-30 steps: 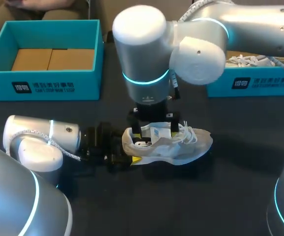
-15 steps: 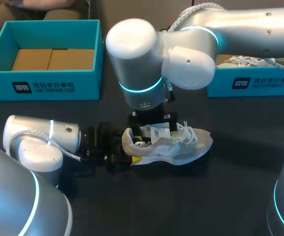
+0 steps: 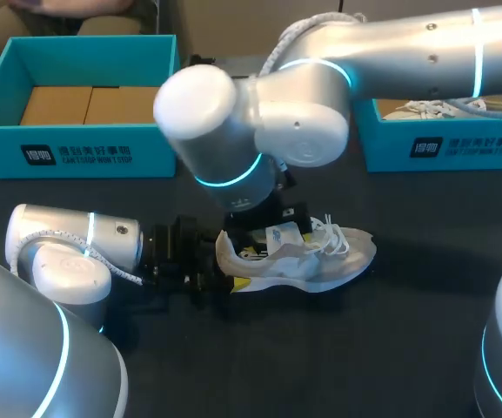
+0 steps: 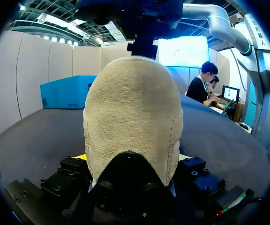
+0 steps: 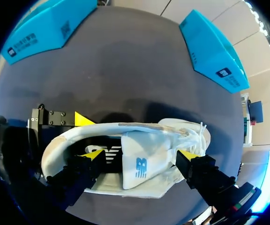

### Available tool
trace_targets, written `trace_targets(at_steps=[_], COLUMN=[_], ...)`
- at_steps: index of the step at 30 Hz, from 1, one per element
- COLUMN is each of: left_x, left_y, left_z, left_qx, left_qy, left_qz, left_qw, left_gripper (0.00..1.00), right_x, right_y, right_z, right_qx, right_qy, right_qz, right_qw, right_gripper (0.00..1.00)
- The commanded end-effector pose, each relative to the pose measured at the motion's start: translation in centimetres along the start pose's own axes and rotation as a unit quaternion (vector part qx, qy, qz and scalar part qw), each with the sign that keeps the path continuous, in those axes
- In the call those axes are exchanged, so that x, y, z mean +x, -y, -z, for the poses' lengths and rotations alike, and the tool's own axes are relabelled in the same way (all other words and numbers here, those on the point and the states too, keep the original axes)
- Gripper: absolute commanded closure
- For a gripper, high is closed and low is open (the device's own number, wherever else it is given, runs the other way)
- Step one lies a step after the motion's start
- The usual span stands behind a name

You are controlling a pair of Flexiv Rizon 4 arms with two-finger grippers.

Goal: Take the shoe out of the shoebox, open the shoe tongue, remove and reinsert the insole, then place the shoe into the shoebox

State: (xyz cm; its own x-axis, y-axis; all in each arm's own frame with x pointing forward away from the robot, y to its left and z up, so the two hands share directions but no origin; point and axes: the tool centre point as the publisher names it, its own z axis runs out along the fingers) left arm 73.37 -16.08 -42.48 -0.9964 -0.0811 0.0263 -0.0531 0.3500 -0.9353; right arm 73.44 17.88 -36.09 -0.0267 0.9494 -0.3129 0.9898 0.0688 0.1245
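Shoe (image 3: 320, 261): stands upright on the table (image 3: 407, 331), out of both boxes, toe toward the right arm's side.

Left gripper (image 3: 224, 272): low over the table at the heel (image 4: 132, 117). Its fingers pinch the heel from two sides. One yellow tip shows on the shoe's near side in the head view, the other on its far side in the right wrist view.

Right gripper (image 5: 141, 154): above the shoe opening, fingers spread wide. One tip stands inside the opening over the insole (image 5: 109, 153); the other is at the laces (image 5: 195, 133). The tongue (image 5: 146, 164) stands up between the fingers, with a gap showing on the insole side.

Left box (image 3: 155, 144): at the table's far edge, showing a cardboard floor.

Right box (image 3: 390, 148): at the far edge on the other side, holding a second shoe (image 3: 433, 109).
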Motion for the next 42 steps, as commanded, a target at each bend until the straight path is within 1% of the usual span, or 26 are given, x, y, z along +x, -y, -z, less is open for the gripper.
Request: trace_targets(at_steps=[1, 10, 15, 17, 19, 20, 21, 22, 24, 26, 28, 30, 31, 35, 38, 39, 41, 42], left_x=[-0.3, -0.3, -0.3, -0.3, -0.3, -0.3, -0.3, -0.3, -0.3, -0.3, -0.3, -0.3, -0.3, -0.3, -0.3, -0.3, -0.3, -0.3], left_y=[-0.1, -0.1, -0.1, -0.1, -0.1, -0.1, -0.1, -0.1, -0.1, -0.1, -0.1, -0.1, -0.1, -0.1, -0.1, -0.1, -0.1, -0.1], left_z=[-0.2, -0.2, -0.2, -0.2, -0.2, -0.2, -0.2, -0.2, -0.2, -0.2, -0.2, -0.2, -0.2, -0.2, -0.2, -0.2, -0.2, -0.2], left_qx=[-0.003, -0.003, -0.003, -0.003, -0.003, -0.003, -0.003, -0.003, -0.003, -0.003, -0.003, -0.003, -0.003, -0.003, -0.003, -0.003, -0.003, -0.003], left_qy=[0.000, 0.000, 0.000, 0.000, 0.000, 0.000, 0.000, 0.000, 0.000, 0.000, 0.000, 0.000, 0.000, 0.000, 0.000, 0.000, 0.000, 0.000], left_qz=[0.000, 0.000, 0.000, 0.000, 0.000, 0.000, 0.000, 0.000, 0.000, 0.000, 0.000, 0.000, 0.000, 0.000, 0.000, 0.000, 0.000, 0.000], left_qw=[1.000, 1.000, 1.000, 1.000, 1.000, 1.000, 1.000, 1.000, 1.000, 1.000, 1.000, 1.000, 1.000, 1.000, 1.000, 1.000, 1.000, 1.000], left_gripper=[1.00, 1.00, 1.00, 1.00, 1.00, 1.00, 1.00, 1.00, 1.00, 1.00, 1.00, 1.00, 1.00, 1.00, 1.00, 1.00, 1.00, 1.00], right_x=[0.4, -1.6, -3.1, -3.7, -4.1, -4.2, -4.4, -4.6, -4.7, -4.7, -4.6, -4.4, -4.3, -3.9, -3.4, -3.3, -3.2, -3.1], right_y=[-0.2, -0.8, -1.0, -1.0, -1.0, -1.0, -1.0, -1.0, -1.1, -1.1, -1.2, -1.2, -1.2, -1.1, -0.9, -0.8, -0.8, -0.7], right_z=[-0.7, -1.2, -0.6, -0.3, 0.0, 0.1, 0.2, 0.3, 0.7, 1.0, 1.5, 1.8, 1.8, 2.0, 1.8, 1.7, 1.5, 1.5], right_qx=[0.002, 0.009, 0.015, 0.028, 0.024, 0.024, 0.024, 0.024, 0.023, 0.022, 0.020, 0.019, 0.020, 0.024, 0.034, 0.036, 0.037, 0.038], right_qy=[0.011, 0.039, 0.054, 0.067, 0.068, 0.068, 0.070, 0.070, 0.071, 0.070, 0.059, 0.049, 0.044, 0.016, 0.002, -0.003, -0.007, -0.009], right_qz=[-0.002, -0.005, -0.007, -0.008, -0.008, -0.009, -0.011, -0.012, -0.012, -0.013, -0.012, -0.012, -0.012, -0.013, -0.009, -0.010, -0.011, -0.013], right_qw=[1.000, 0.999, 0.998, 0.997, 0.997, 0.997, 0.997, 0.997, 0.997, 0.997, 0.998, 0.999, 0.999, 1.000, 0.999, 0.999, 0.999, 0.999], right_gripper=[0.00, 0.00, 0.00, 0.00, 0.00, 0.07, 0.36, 0.49, 0.55, 0.56, 0.56, 0.65, 0.68, 0.67, 0.72, 0.75, 0.85, 0.96])
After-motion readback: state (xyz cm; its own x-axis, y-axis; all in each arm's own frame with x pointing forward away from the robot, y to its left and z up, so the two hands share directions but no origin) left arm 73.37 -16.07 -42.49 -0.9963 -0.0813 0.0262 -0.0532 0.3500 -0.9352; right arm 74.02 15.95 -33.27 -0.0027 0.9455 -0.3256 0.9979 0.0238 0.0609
